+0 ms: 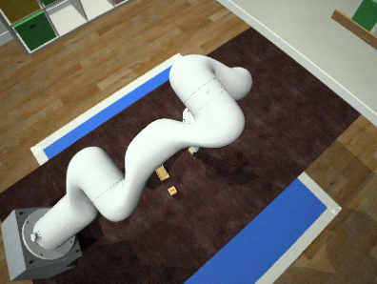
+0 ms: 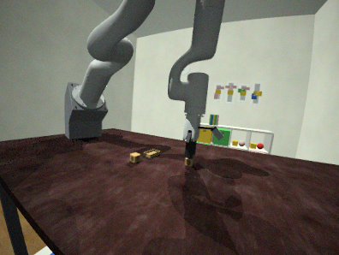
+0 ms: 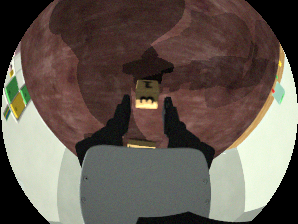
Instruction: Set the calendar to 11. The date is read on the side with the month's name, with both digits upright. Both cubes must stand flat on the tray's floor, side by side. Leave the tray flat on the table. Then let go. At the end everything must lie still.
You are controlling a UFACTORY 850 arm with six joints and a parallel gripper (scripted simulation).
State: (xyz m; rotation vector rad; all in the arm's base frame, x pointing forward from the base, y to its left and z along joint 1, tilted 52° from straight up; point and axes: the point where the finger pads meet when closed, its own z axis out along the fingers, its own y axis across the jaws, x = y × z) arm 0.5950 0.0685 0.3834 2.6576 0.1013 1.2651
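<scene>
The gripper (image 2: 190, 156) (image 3: 146, 100) is open and points down at a wooden cube (image 1: 190, 152) (image 2: 188, 163) (image 3: 147, 94). The cube is between the fingertips in the wrist view, with a gap on either side. Its bright face shows a 3 on its side; a darker face shows a mark like a 1. In the top view the arm mostly hides the gripper. A second wooden cube (image 1: 172, 191) (image 2: 134, 157) stands on the table beside the tray; its digit is too small to read surely. The wooden tray (image 1: 162, 172) (image 2: 151, 153) lies on the table, its month name not legible.
The dark tabletop (image 1: 267, 95) (image 2: 107, 201) carries the cubes and tray. The tray and second cube are on the robot base's side of the gripper. In the top view the arm passes over the table close to the tray. A shelf (image 2: 265, 139) stands beyond the table.
</scene>
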